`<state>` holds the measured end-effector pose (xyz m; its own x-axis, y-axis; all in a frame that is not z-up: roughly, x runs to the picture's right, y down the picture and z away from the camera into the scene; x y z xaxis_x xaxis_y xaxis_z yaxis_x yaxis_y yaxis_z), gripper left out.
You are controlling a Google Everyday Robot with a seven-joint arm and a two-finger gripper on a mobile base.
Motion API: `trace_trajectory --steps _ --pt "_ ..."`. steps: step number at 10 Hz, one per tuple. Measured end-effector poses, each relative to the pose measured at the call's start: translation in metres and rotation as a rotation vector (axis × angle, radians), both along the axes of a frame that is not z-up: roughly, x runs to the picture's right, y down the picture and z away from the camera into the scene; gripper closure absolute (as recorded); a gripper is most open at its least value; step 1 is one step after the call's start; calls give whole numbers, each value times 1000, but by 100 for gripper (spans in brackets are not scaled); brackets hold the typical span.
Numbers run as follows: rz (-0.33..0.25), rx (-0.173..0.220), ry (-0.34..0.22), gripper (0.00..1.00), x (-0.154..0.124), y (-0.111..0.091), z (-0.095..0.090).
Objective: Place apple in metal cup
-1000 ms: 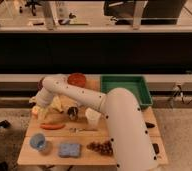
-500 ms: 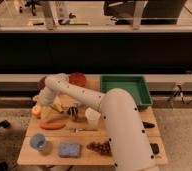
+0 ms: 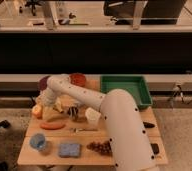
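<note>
**A:** Where's the apple sitting?
**B:** The apple point(image 3: 37, 111) is sitting at the 9 o'clock edge of the table point(image 3: 26, 155). It's not in the cup yet.

**A:** And the end effector?
**B:** The end effector point(image 3: 45, 106) is hanging right at the apple, on its 1 o'clock side. The arm is reaching down to it from 12.

**A:** Is it grasping?
**B:** Not yet. It's either against the apple or just beside it. It's not gripping the fruit, but I can't tell how open it is.

**A:** Which step, then?
**B:** I'm reading it as the grasp step. Transport isn't looking started.

**A:** What's lying to the right?
**B:** The carrot is lying towards the apple's 5 o'clock. The metal cup point(image 3: 75, 114) is standing at the apple's 3 o'clock, mid-table. The white cup point(image 3: 92, 118) is sitting just beside it, again at 3.

**A:** Next move?
**B:** I'm thinking: get a firm hold, lift clear, then carry towards 3 o'clock. After that, centre over the metal cup, lower and let go. The cup mouth is looking narrow against the apple, so centring matters. I'm also worrying about clipping the white cup.
</note>
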<state>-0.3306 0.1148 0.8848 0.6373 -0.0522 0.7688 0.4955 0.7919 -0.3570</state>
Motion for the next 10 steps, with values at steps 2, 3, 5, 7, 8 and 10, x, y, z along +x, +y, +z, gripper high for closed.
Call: trace_trajectory --steps 2,3,5,7,8,10 --pt "-7 -3 -5 35 -6 2 -1" --pt "-13 -4 -12 35 -11 4 -2" --pt "-18 -4 -19 30 -16 4 -4" --pt "-28 -2 -26 28 -23 5 -7" --pt "-30 -1 -29 31 -25 6 -7" --pt "-28 -4 -24 49 -19 6 -4"
